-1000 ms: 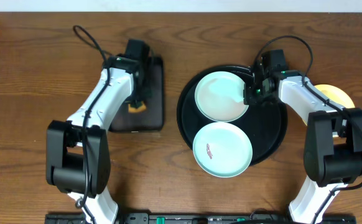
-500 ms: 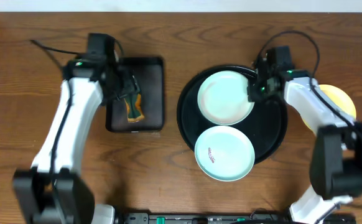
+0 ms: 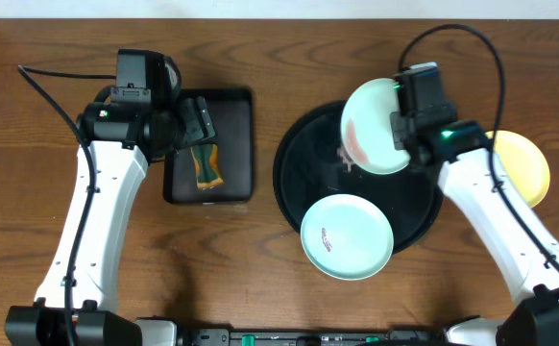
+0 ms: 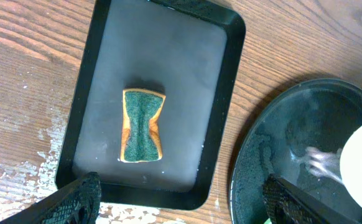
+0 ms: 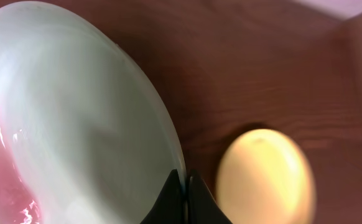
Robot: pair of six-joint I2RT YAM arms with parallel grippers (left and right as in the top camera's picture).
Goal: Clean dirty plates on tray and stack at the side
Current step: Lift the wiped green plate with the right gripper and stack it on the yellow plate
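Mint plate (image 3: 376,139) tilted above round black tray (image 3: 294,165), rim clamped in right claw (image 5: 185,186), left claw (image 4: 182,198) apart over sponge (image 4: 142,126)

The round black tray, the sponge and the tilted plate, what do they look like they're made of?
The round black tray is likely plastic, glossy; it mirrors light in streaks. The sponge looks like yellow foam with a matte green scouring top, pinched at the waist. The tilted plate is probably smooth pale mint plastic with a soft sheen, though glazed ceramic can't be ruled out.
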